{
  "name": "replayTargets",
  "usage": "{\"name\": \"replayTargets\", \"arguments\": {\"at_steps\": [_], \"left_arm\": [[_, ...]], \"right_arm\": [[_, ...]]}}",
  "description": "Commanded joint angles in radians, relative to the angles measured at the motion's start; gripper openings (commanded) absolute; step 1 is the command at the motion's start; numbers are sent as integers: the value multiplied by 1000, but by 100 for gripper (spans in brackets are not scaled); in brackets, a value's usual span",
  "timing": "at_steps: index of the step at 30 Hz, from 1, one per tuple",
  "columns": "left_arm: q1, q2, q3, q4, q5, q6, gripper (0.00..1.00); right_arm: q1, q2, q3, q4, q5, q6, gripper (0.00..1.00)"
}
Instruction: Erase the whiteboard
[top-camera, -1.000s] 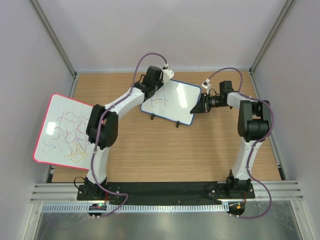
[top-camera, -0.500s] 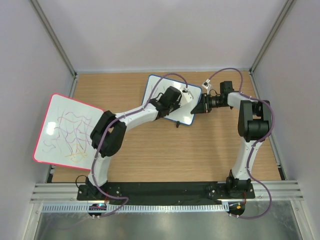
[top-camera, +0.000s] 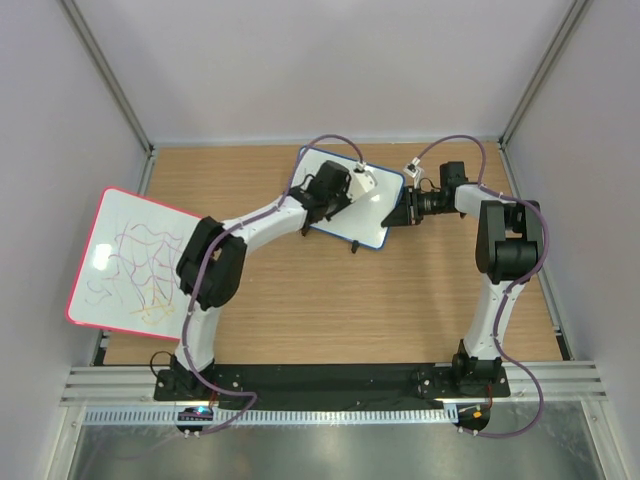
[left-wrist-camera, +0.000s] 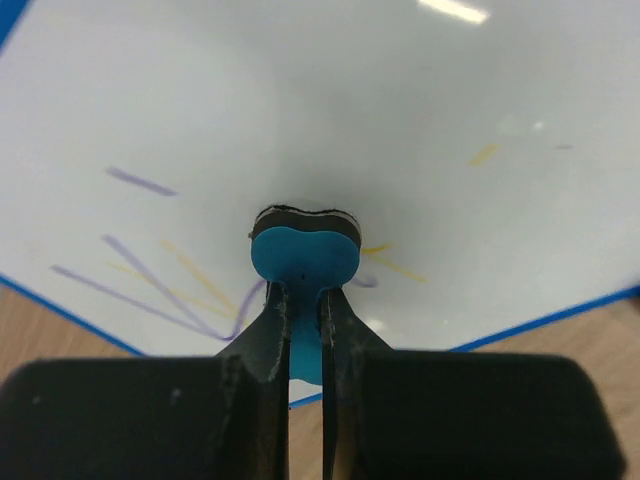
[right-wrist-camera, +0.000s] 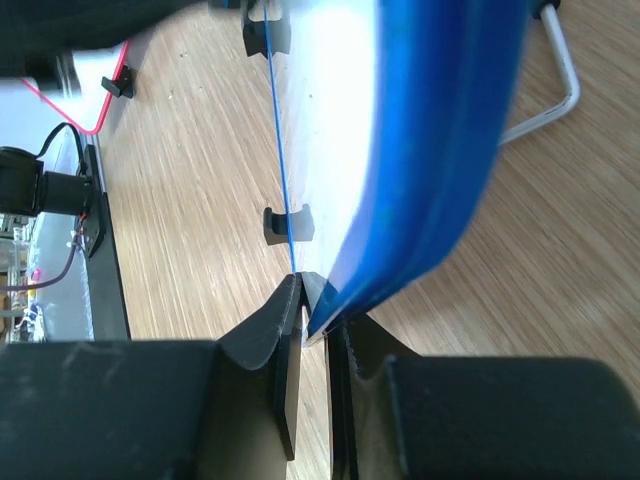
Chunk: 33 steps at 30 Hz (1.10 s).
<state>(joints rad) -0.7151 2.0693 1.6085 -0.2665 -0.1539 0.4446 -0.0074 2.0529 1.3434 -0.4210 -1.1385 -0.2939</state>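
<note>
- Whiteboard (top-camera: 378, 218): blue-framed, lying toward 12 o'clock on the wooden worktop (top-camera: 400, 300) and turned slightly askew. Two small black feet show under its 6 o'clock edge.
- Left arm (top-camera: 265, 218): extended from its base at 7 o'clock across the worktop toward 1 o'clock, elbow bent, wrist poised over the board's centre.
- Left jaws: clenched on the stem of a small blue eraser (left-wrist-camera: 304, 255), whose dark felt pad faces the white surface. Whether the pad presses on the surface cannot be told.
- Right arm (top-camera: 508, 240): folded upright at 4 o'clock, forearm reaching toward 9 o'clock to meet the board's 3 o'clock edge.
- Right jaws: grasping the blue frame (right-wrist-camera: 440, 150) at that edge, the tips pinched on its rim.
- Pen marks (left-wrist-camera: 150, 265): purple and yellow strokes remain at 8 o'clock of the eraser, with fainter yellow dashes toward 2 and 4 o'clock.
- Red-framed board (top-camera: 125, 260): scribbled in purple and yellow, at 9 o'clock, overhanging the worktop's left edge.
- Hidden or unclear: from above, the left arm covers the board's 9 o'clock half and no marks can be made out. In the right wrist view the board appears edge-on and blurred, so its writing face shows only as a narrow strip. A bent wire leg (right-wrist-camera: 562, 85) is cut off at that frame's top.
</note>
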Motion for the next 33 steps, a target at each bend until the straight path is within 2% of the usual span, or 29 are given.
{"name": "replayTargets", "arguments": {"at_steps": [1,8,14,19,24,30,33], "left_arm": [[138,38,63,3,-48,-6,0],[158,43,180,0,-50,20,0],[141,115,339,-30,-46,0,0],[132,149,398,-73,-33,-12,0],[117,127,276,-63,5,-11,0],[72,75,13,-20,17,17,0],[2,35,-163,96,-16,92,0]], "right_arm": [[7,-43,8,2,20,-39,1],[7,-39,11,4,23,-37,1],[7,-39,10,2,28,-36,1],[7,-36,14,4,31,-34,1],[7,-36,13,1,31,-36,1],[7,-37,11,1,28,-36,1],[7,-34,16,1,29,-34,1]]}}
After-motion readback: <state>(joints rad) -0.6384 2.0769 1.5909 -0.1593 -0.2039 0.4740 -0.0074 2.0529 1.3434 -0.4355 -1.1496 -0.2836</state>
